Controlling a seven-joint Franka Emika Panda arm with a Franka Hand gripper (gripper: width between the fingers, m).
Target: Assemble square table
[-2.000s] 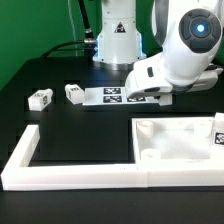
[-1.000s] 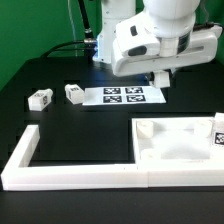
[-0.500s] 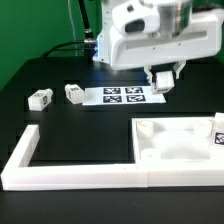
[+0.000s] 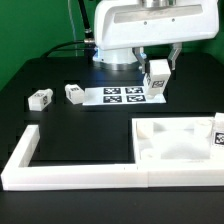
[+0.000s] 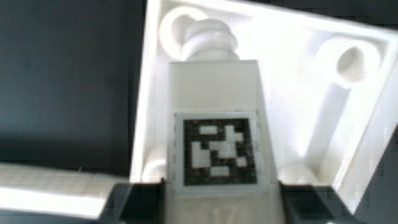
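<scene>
One square tabletop [image 4: 175, 142], near right, against the border wall [image 4: 60, 172]. Two loose legs mid left: outer leg [image 4: 40, 98], inner leg [image 4: 74, 92]. Farthest, gripper [image 4: 158, 68] pinches held leg [image 4: 157, 80] aloft; any tilt in that pinch could miss a corner socket [image 4: 147, 128].

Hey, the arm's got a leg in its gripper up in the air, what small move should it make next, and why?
Probably carry the leg toward the slab and line it up over a corner socket. The gripper is shut on the leg, held clear of the table, and in the exterior view the slab lies apart from it with sockets showing.
</scene>
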